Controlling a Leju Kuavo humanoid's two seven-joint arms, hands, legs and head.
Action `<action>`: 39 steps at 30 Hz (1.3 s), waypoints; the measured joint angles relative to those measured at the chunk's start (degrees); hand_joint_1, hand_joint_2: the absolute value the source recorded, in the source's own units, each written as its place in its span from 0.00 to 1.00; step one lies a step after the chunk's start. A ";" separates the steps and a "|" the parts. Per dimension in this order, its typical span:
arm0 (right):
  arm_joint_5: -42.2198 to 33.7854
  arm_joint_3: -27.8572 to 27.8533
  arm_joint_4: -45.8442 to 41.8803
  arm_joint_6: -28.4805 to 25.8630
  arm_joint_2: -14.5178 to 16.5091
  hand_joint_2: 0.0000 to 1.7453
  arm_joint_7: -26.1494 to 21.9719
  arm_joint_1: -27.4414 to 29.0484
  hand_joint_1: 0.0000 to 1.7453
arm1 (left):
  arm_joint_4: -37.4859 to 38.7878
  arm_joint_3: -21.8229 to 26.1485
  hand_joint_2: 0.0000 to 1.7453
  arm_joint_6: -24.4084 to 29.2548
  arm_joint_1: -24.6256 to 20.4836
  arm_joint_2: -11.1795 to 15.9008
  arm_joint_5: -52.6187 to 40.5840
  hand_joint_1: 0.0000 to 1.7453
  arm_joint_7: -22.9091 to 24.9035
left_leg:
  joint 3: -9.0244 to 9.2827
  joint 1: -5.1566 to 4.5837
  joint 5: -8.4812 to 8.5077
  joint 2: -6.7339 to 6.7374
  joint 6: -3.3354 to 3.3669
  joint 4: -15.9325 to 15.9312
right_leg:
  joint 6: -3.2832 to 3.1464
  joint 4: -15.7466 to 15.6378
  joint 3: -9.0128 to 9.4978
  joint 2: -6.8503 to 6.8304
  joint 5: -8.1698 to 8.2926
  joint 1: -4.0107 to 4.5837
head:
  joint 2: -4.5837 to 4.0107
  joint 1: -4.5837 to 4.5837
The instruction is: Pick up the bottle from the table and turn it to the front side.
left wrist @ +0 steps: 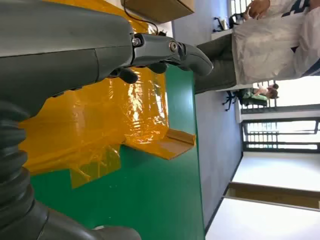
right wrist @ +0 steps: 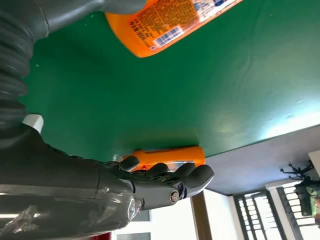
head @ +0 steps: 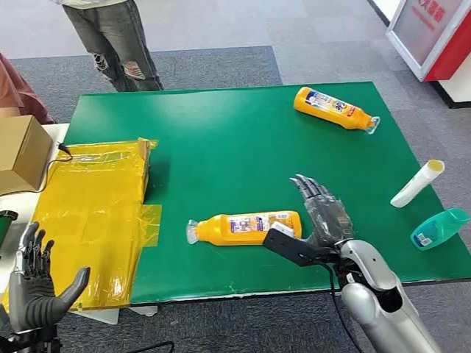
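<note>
Two orange plastic bottles on a broad green table top (head: 233, 147), plus smaller items. Largest after the table: one crinkled yellow plastic sheet (head: 94, 213) draped over the table's left end, one brown cardboard box (head: 19, 151) just off that end. One person in ripped jeans (head: 119, 44) beyond the far edge.

Nearer orange bottle with a printed label (head: 247, 228) lying flat close to the front edge, long axis running left to right across the table, clear cap end pointing left, flat base end pointing right. Likely the task's thing, judged by reach. Second orange labelled bottle (head: 333, 108) lying well apart near the far right corner, cap end to the right.

Right hand (head: 322, 220) just beside the base end of the nearer bottle, fingers spread and stretched forward, thumb reaching toward the bottle's base, holding nothing; touching or not, cannot tell. Bottle thus directly to the left of that hand. Left hand (head: 33, 283) low at the front left corner, off the table beside the yellow sheet, fingers apart, holding nothing, far from both bottles. Right arm clearly nearer.

Smallest: one white tube with a yellow cap (head: 417, 183) and one teal plastic bottle (head: 438, 228), both standing near the right edge.
</note>
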 joint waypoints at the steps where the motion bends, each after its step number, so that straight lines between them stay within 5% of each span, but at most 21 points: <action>1: -0.01 0.40 0.40 0.05 -0.01 1.00 0.04 -0.50 0.00 | 0.38 0.10 1.00 0.01 -0.20 -0.01 0.22 0.00 0.05 | 0.00 0.00 0.00 0.00 0.00 0.00 | 0.00 0.00 0.00 0.00 0.00 0.00 | 0.00 -0.02; 17: -0.96 10.53 11.59 2.06 -0.13 1.00 1.46 -10.68 0.00 | 20.62 7.67 1.00 -1.84 -5.46 -0.85 -0.91 0.00 0.42 | -0.01 -0.01 0.00 0.00 0.00 0.00 | 0.01 0.00 -0.01 0.00 0.00 0.00 | 0.00 -0.01; 39: -1.10 14.90 19.96 2.17 0.29 1.00 2.21 -9.64 0.00 | 23.67 12.93 1.00 -5.27 -6.25 -1.75 -3.26 0.00 1.07 | -0.01 -0.01 -0.02 0.00 0.01 0.00 | 0.01 0.00 -0.02 0.00 -0.02 0.00 | 0.00 -0.02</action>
